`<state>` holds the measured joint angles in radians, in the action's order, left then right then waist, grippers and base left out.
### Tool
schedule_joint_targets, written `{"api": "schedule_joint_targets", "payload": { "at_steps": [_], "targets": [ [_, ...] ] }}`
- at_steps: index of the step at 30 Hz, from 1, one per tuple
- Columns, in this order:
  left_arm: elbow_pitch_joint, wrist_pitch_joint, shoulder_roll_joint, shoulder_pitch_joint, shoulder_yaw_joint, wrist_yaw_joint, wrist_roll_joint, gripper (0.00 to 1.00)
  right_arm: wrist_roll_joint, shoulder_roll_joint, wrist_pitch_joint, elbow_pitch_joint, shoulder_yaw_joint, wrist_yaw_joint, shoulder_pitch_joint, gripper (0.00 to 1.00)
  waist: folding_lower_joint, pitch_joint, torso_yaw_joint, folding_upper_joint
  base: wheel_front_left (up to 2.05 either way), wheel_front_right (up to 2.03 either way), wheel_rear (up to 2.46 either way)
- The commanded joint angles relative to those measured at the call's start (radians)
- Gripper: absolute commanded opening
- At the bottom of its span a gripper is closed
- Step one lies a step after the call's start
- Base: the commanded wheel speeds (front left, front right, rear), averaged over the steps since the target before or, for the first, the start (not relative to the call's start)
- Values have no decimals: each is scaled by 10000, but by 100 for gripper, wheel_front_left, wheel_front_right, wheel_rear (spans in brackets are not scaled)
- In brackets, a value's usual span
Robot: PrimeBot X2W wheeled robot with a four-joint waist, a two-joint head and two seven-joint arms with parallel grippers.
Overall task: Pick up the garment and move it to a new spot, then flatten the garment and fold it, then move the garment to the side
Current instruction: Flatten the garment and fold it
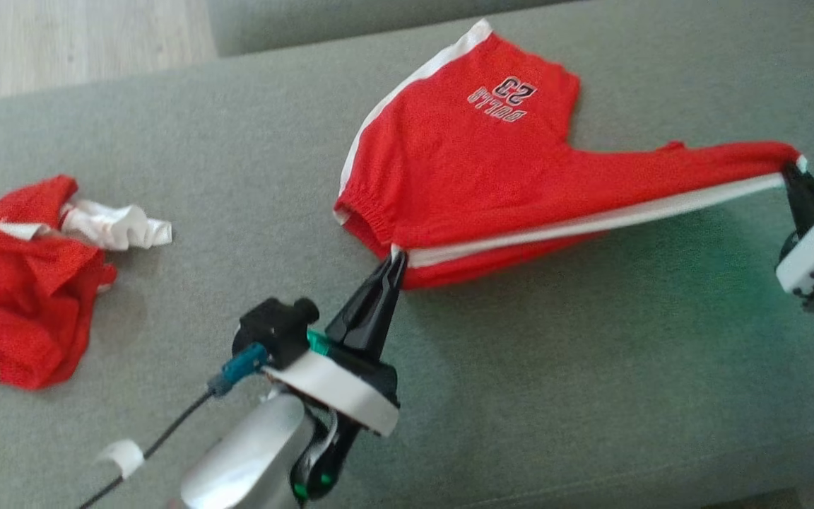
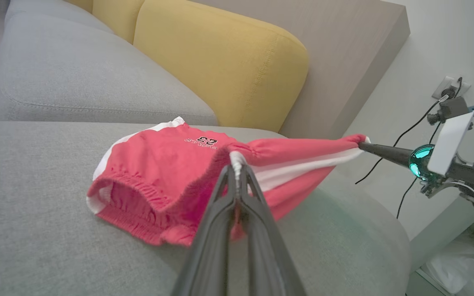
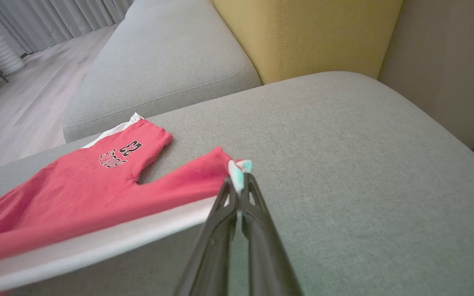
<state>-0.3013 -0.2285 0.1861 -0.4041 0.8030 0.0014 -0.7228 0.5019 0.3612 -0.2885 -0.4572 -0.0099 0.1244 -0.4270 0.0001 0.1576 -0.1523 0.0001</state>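
The red shorts (image 1: 478, 170) lie on the grey sofa cushion (image 1: 555, 396), to the right of the middle in the head view, and they are pulled long between the two arms. The left gripper (image 1: 394, 263) has its two dark fingers pressed together on the corner of the gathered waistband, just where the white stripe (image 1: 591, 220) begins. The right gripper (image 1: 791, 172) is clenched in the same way on the other end of this stripe, at the hem of one leg, near the right edge of the cushion. Between the two grips the stripe runs straight and tight. This stretched edge seems to be lifted a little above the cushion, because a shadow lies under it, but I cannot say this for sure. The other leg of the shorts rests flat on the cushion on the far side, and its black and white print (image 1: 502, 99) with the number 23 faces up. The waistband opening on the left side hangs open and sags to the cushion. Well apart from the shorts, at the left edge of the head view, a second red garment (image 1: 22, 297) with a white part lies crumpled on the same cushion. Behind the seat, the left wrist view shows a yellow back cushion (image 2: 220, 61).
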Motion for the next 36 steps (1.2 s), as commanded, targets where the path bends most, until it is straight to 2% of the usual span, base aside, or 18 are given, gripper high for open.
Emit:
{"api": "schedule_joint_targets", "payload": {
  "at_steps": [1, 6, 12, 23, 30, 36],
  "targets": [
    [297, 1, 177, -602, -489, 125, 42, 0, -233, 58, -29, 398, -89, 63, -500, 0, -1, 291, 264, -1, 0, 0, 0],
    [100, 55, 19, -1079, -558, 123, 39, 0, -1004, -479, -155, 412, -267, 63, -1367, 0, -1, 684, 684, -1, 0, 0, 0],
    [-312, 38, -246, -1777, -661, 78, 67, 0, -1867, -858, 45, -421, -150, 63, -2957, 0, -1, 1238, 1131, -1, 0, 0, 0],
    [-1219, 143, -903, -3522, -400, -319, 317, 0, -3337, -931, 853, -2878, 53, 63, -5946, 0, -1, 2876, 2148, -1, 0, 0, 0],
    [-1740, -43, -1247, -4142, -128, -448, 290, 0, -4105, -758, 1606, -4395, -117, 63, -7232, 0, -1, 3503, 2744, -1, 0, 0, 0],
    [-1925, -176, -1338, -4604, 93, -478, 180, 0, -4744, -707, 2186, -5427, -306, 63, -8006, 0, -1, 3944, 2972, -1, 0, 0, 0]
  ]
}}
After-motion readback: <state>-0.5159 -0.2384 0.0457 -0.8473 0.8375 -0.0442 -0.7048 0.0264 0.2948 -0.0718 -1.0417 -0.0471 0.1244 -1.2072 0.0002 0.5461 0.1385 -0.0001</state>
